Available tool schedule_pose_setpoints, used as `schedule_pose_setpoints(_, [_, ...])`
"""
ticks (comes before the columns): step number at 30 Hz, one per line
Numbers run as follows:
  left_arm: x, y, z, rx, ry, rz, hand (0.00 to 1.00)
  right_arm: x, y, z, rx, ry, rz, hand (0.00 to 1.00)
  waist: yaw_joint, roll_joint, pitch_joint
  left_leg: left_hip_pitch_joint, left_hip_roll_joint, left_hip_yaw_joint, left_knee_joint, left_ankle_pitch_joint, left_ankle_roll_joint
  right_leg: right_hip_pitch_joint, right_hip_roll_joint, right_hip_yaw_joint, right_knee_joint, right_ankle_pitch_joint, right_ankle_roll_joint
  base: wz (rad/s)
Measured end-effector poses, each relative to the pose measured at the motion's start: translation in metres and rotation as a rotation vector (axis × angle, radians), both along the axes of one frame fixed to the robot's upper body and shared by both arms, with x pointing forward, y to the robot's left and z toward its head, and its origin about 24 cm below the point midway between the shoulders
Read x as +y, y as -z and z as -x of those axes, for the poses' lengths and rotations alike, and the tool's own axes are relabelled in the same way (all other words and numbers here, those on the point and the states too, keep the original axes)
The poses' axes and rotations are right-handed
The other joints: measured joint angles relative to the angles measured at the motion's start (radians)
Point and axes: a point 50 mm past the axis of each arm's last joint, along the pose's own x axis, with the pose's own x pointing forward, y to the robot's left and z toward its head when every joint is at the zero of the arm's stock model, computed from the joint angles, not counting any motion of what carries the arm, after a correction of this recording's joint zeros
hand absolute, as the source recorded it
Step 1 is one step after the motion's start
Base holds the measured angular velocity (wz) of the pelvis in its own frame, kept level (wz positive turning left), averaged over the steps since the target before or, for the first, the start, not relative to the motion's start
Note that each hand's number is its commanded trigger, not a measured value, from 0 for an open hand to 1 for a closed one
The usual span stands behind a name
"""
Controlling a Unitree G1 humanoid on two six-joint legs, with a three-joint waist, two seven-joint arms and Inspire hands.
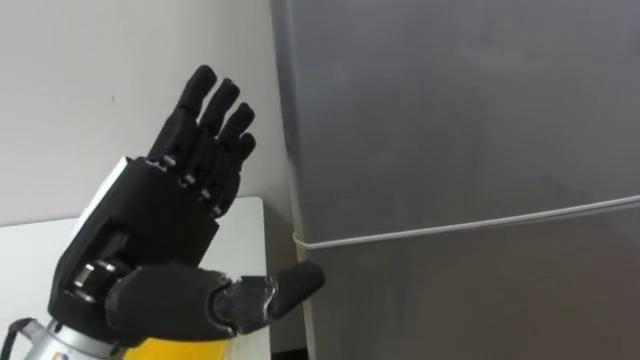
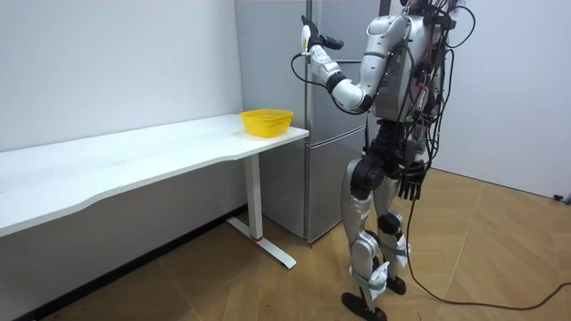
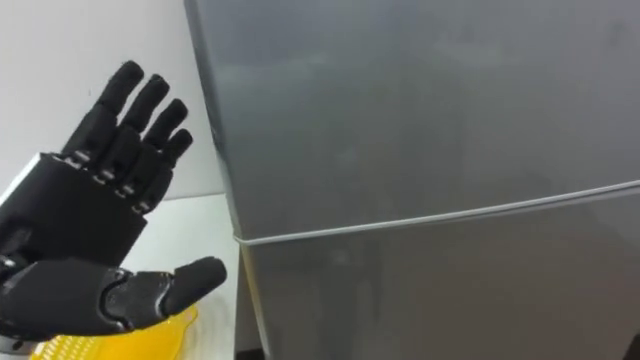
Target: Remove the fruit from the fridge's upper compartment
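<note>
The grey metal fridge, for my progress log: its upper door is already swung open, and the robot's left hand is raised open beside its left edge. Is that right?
No: the upper door of the grey metal fridge is shut, as the left eye view shows. The left hand is raised open beside its left edge.

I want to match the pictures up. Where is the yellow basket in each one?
Left eye view: the yellow basket sits at the bottom edge, below the left hand.
Right eye view: the basket is at the bottom left, below that hand.
Room view: the basket stands on the white table, at its end beside the fridge.
Shared landmark: the grey fridge.
</note>
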Motion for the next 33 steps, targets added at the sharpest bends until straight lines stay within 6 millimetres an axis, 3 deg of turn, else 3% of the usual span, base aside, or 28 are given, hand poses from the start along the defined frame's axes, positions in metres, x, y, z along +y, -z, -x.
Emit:
schedule_pose_setpoints(4, [-0.01,0.003,0.001,0.011,0.072,-0.02,0.0,0.0,0.0,-0.007,-0.016,-0.009,-0.002,0.0,-0.015,0.0,-0.0017,-0.014,0.001,-0.001,0.006,0.0,0.0,-0.008,0.0,-0.005,0.003,0.0,0.0,0.03])
schedule_pose_setpoints(16, [-0.016,0.009,-0.002,0.033,0.058,-0.036,0.0,-0.012,-0.003,-0.012,-0.019,-0.05,0.022,0.0,-0.021,0.003,-0.0035,-0.011,0.0,-0.007,0.007,0.0,0.0,-0.002,-0.002,-0.017,0.002,0.0,0.0,0.03])
schedule_pose_setpoints(33, [-0.024,0.011,-0.002,0.051,0.061,0.001,0.0,-0.008,-0.001,-0.014,0.02,-0.125,-0.003,0.0,-0.027,0.005,-0.0022,-0.015,-0.001,-0.018,0.007,0.0,0.0,0.0,-0.002,-0.021,-0.001,0.0,0.0,0.02])
